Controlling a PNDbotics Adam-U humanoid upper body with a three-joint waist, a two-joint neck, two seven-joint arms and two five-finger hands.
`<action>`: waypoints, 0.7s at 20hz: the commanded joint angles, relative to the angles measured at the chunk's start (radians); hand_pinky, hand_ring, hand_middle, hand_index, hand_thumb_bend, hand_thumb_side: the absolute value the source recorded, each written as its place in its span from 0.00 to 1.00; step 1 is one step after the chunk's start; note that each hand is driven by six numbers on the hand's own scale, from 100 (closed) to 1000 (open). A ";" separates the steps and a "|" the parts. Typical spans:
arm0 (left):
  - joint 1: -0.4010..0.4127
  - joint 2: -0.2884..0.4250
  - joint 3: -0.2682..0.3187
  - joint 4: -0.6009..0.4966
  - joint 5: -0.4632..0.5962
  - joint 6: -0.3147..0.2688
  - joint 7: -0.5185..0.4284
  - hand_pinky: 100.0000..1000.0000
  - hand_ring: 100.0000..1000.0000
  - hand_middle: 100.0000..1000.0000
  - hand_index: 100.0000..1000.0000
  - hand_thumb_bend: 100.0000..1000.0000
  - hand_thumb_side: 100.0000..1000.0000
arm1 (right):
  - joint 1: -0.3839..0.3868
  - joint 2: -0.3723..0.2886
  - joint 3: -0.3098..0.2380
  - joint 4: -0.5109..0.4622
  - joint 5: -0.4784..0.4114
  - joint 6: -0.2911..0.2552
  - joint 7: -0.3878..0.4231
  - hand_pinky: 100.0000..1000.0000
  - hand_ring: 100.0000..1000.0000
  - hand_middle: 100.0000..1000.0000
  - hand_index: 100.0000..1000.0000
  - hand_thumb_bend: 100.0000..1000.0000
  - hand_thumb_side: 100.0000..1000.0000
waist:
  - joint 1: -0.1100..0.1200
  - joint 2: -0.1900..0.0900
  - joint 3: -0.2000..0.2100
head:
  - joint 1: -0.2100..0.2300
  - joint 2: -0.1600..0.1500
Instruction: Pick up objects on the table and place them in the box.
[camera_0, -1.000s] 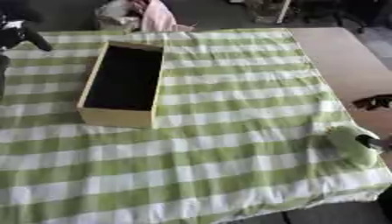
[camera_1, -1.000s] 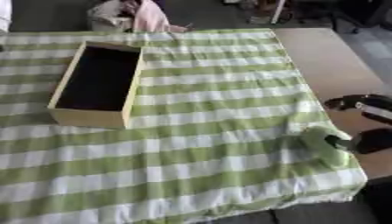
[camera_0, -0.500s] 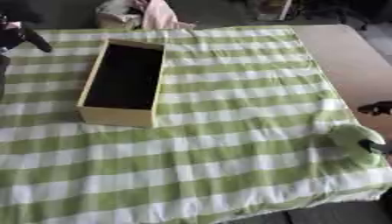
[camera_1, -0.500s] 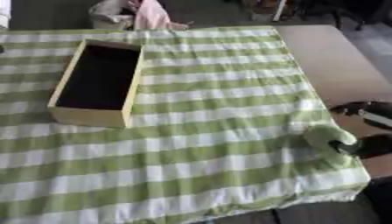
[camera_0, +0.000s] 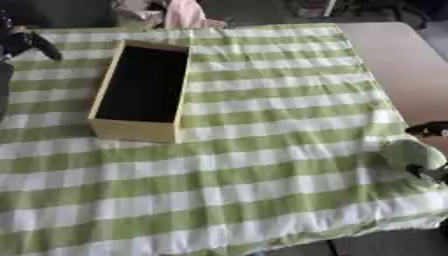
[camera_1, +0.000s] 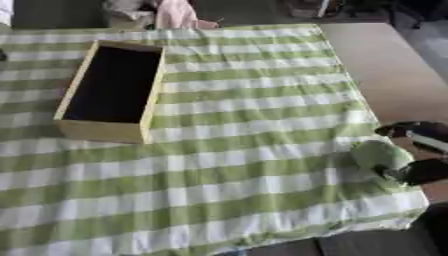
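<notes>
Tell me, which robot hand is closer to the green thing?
Right. The right hand is right at the green thing near the table's right edge, fingers around it. The left hand is far off, beyond the box.

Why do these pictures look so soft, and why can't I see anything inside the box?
Both eye views are blurred all over, edges smeared. In the left eye view the box interior reads solid black, so any contents are untellable. In the right eye view the pale green object by the right hand shows no detail, and the far background is dim.
</notes>
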 joint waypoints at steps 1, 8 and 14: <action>-0.013 0.002 0.007 -0.019 0.006 0.002 -0.005 0.44 0.66 0.62 0.78 0.00 0.74 | -0.017 -0.021 -0.002 0.011 0.018 0.000 0.008 1.00 0.92 0.89 1.00 0.23 0.50 | 0.000 -0.009 0.000 | -0.003 -0.007; -0.013 -0.003 0.006 -0.019 0.012 0.006 -0.009 0.44 0.66 0.62 0.78 0.00 0.74 | -0.038 -0.013 0.023 0.033 0.054 0.001 0.035 1.00 0.91 0.88 1.00 0.25 0.49 | 0.000 -0.006 0.005 | -0.005 -0.012; -0.012 -0.005 0.006 -0.019 0.016 0.010 -0.013 0.44 0.66 0.62 0.78 0.00 0.74 | -0.041 -0.008 0.029 0.050 0.072 0.017 0.050 0.94 0.86 0.83 0.99 0.25 0.48 | 0.000 -0.002 0.005 | -0.009 -0.013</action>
